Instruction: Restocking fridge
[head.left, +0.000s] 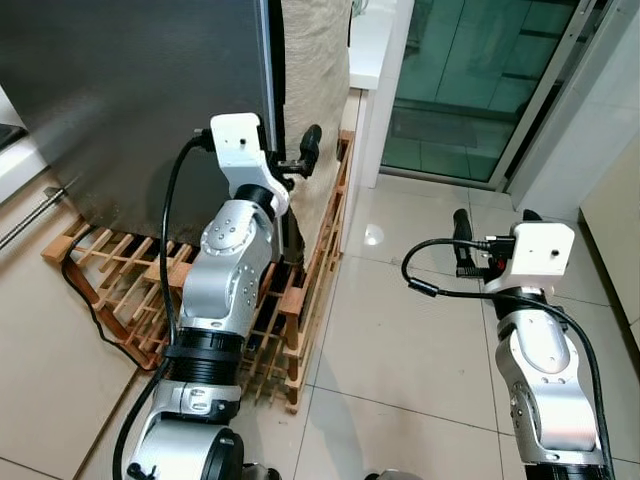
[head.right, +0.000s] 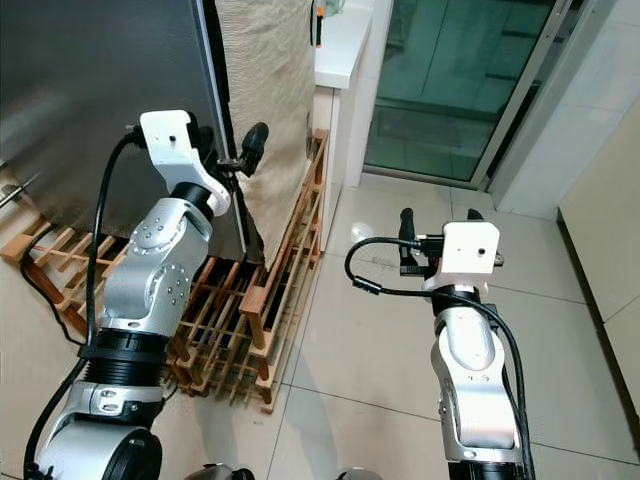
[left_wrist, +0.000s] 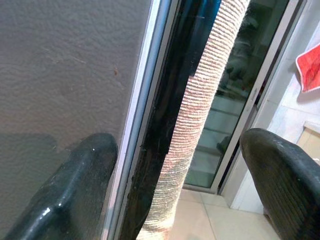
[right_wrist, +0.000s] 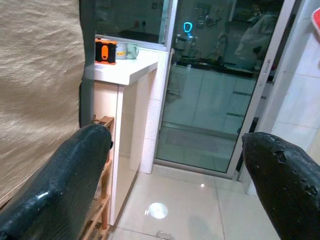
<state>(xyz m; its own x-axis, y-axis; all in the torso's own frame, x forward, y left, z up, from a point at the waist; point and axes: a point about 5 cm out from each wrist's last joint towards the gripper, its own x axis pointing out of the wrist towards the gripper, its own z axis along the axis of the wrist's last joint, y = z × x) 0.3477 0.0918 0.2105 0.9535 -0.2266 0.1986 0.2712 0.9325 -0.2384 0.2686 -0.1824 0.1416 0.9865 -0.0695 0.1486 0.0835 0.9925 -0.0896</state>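
Fridge shut — restocking not begun.
Left gripper (left_wrist: 175, 185), fingers apart, straddles door (head.left: 120, 90) edge; right gripper (right_wrist: 175, 175) apart, empty, over floor (head.left: 400, 330) — nothing carried.

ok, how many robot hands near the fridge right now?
1. The left hand is up at the fridge door edge, fingers open. The right hand hangs apart over the tiled floor, open and holding nothing.
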